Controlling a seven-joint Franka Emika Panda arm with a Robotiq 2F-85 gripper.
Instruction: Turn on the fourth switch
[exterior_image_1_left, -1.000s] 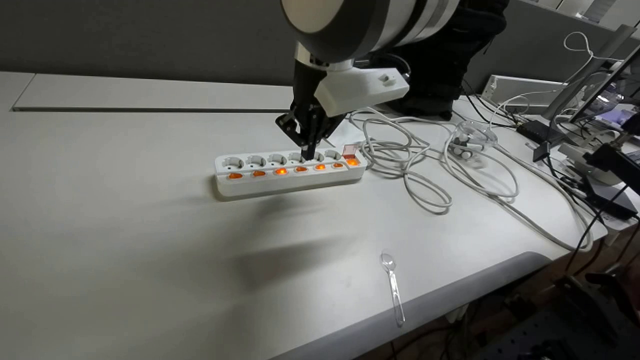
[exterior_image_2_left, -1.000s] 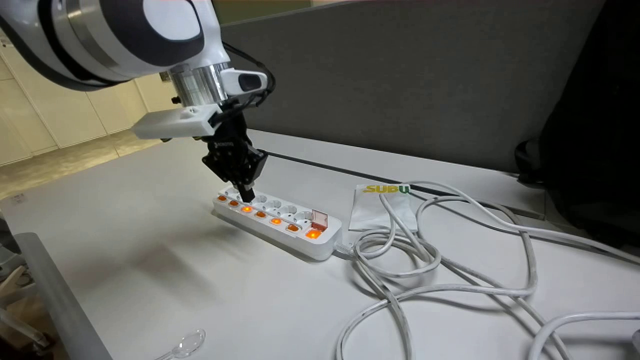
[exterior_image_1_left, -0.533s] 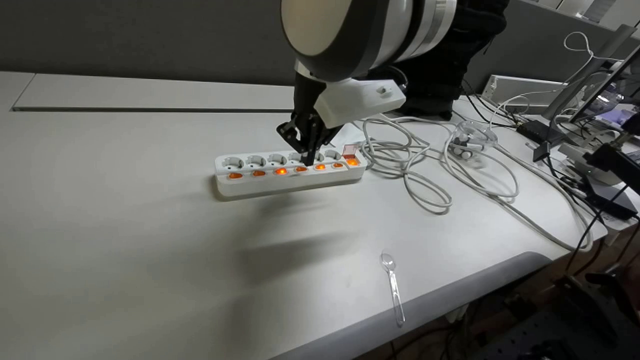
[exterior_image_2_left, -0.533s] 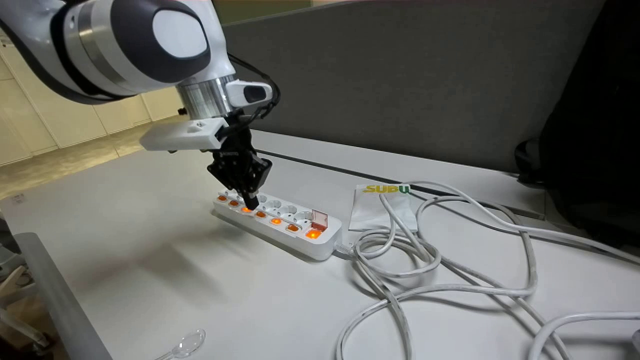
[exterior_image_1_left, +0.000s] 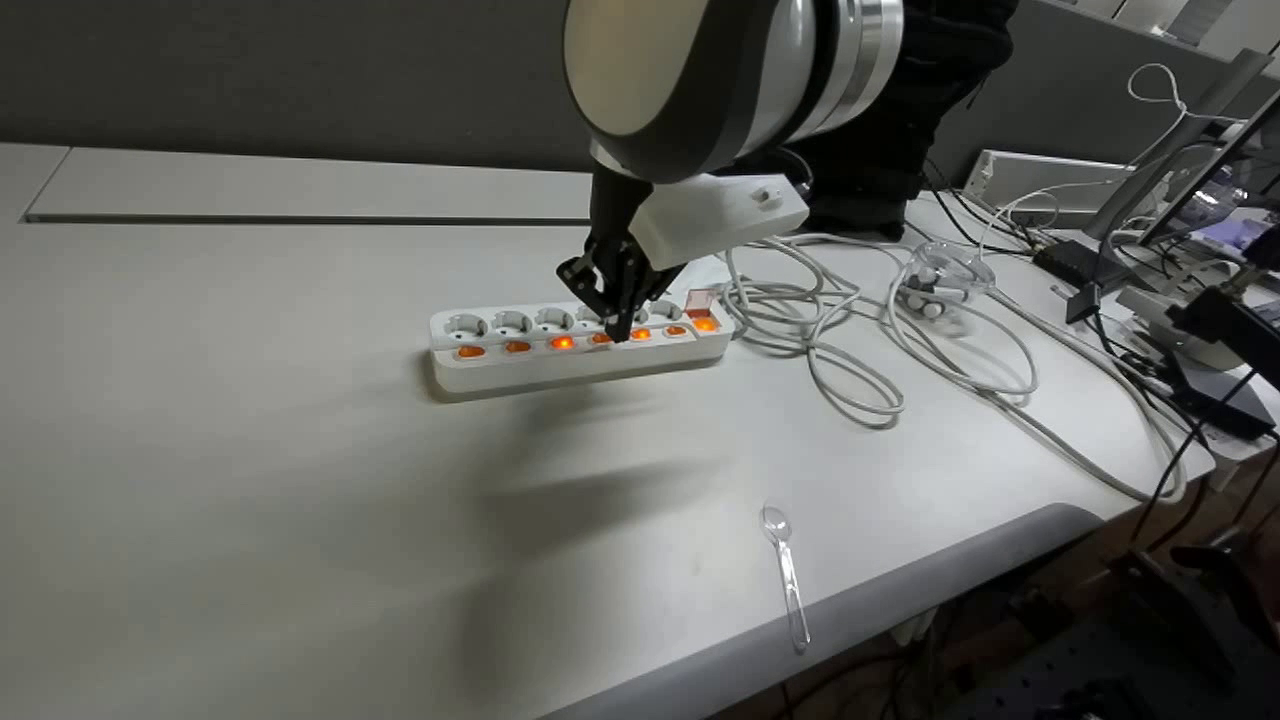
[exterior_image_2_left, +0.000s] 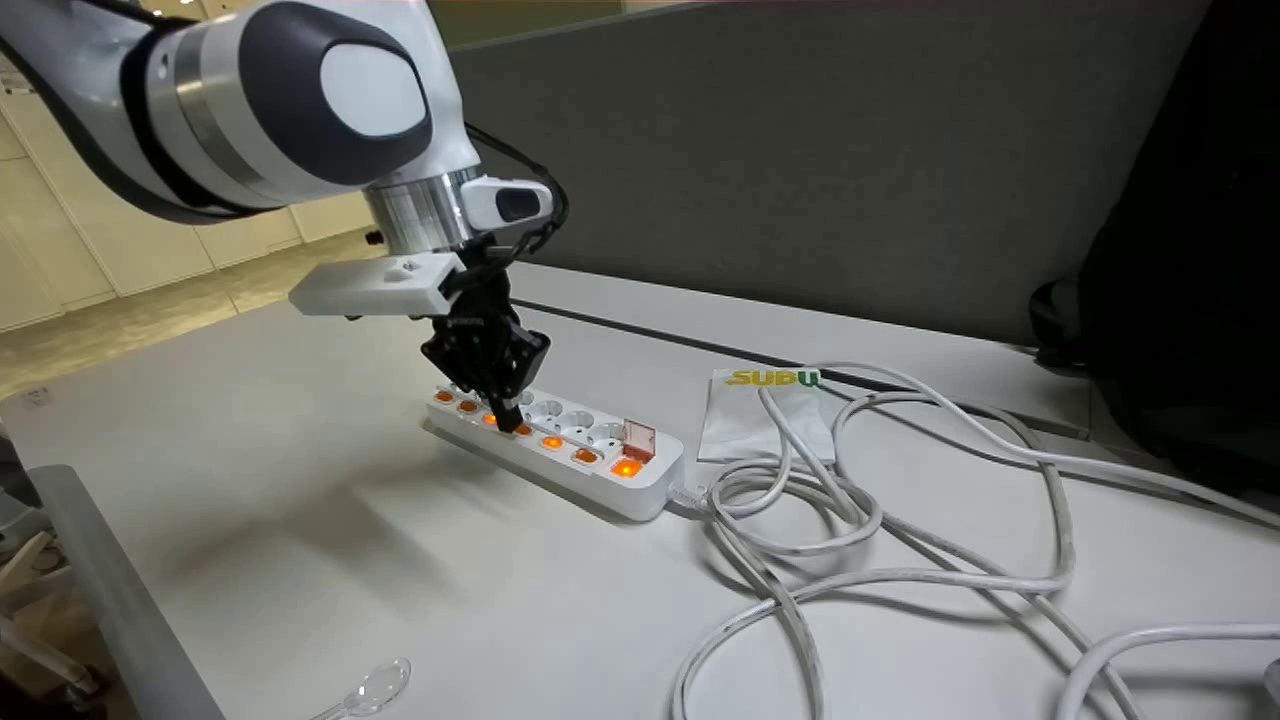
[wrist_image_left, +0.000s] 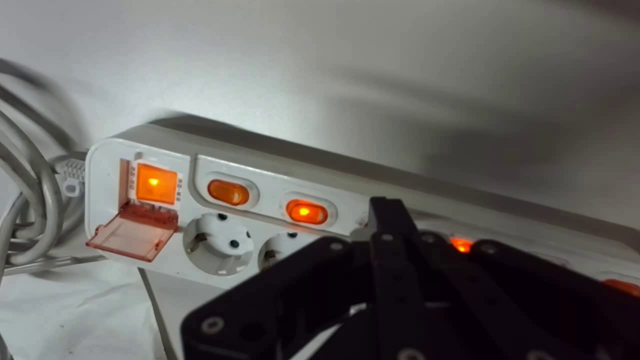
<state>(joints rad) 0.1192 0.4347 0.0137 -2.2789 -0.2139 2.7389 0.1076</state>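
A white power strip (exterior_image_1_left: 580, 370) lies on the table, also seen in an exterior view (exterior_image_2_left: 560, 475) and in the wrist view (wrist_image_left: 260, 170). It has a row of orange switches beside its sockets. The fourth switch (exterior_image_1_left: 599, 339) is unlit, between a lit third switch (exterior_image_1_left: 562, 343) and a lit fifth switch (exterior_image_1_left: 640, 334). It shows partly in an exterior view (exterior_image_2_left: 524, 430); the fingers almost wholly hide it in the wrist view. My gripper (exterior_image_1_left: 620, 335) is shut and empty, pointing down, its tips at the fourth switch's edge. I cannot tell whether they touch it.
A square main switch (wrist_image_left: 155, 183) glows at the cable end under an open clear cover (wrist_image_left: 135, 232). Coiled white cables (exterior_image_2_left: 790, 530) and a white paper bag (exterior_image_2_left: 765, 430) lie beside the strip. A clear plastic spoon (exterior_image_1_left: 787, 575) lies near the table edge.
My gripper has moved down and a little toward the switch row, from above the sockets to the fourth switch. It stays shut. The switch lights look the same.
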